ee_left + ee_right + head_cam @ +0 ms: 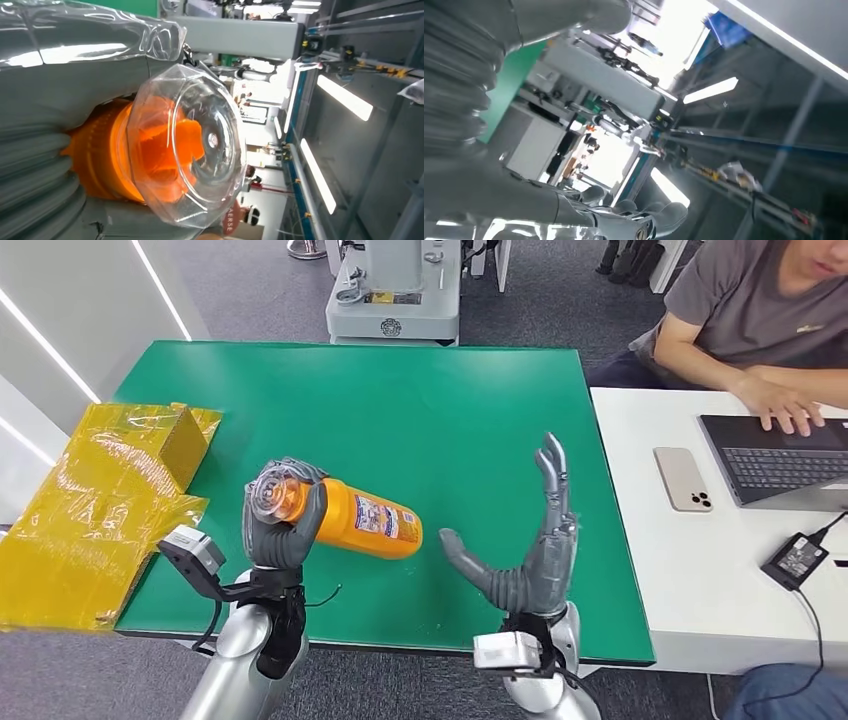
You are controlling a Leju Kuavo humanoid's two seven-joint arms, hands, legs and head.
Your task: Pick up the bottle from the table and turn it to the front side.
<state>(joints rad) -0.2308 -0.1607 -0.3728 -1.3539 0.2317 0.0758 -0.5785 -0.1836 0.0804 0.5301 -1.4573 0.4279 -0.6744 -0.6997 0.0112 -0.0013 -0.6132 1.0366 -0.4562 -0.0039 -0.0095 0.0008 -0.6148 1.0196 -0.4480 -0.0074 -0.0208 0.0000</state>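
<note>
We hold the bottle [350,517] in our left hand [283,530], fingers wrapped round its neck just behind the clear cap [192,145]. Its long axis runs out from that hand toward our right hand [530,550], the base pointing at the right thumb with a gap between; in the head view the body looks lifted above the green tabletop [420,410], though we cannot be sure. The right hand stands upright, fingers spread, empty. We judge it should close in on the base to help the turn.
</note>
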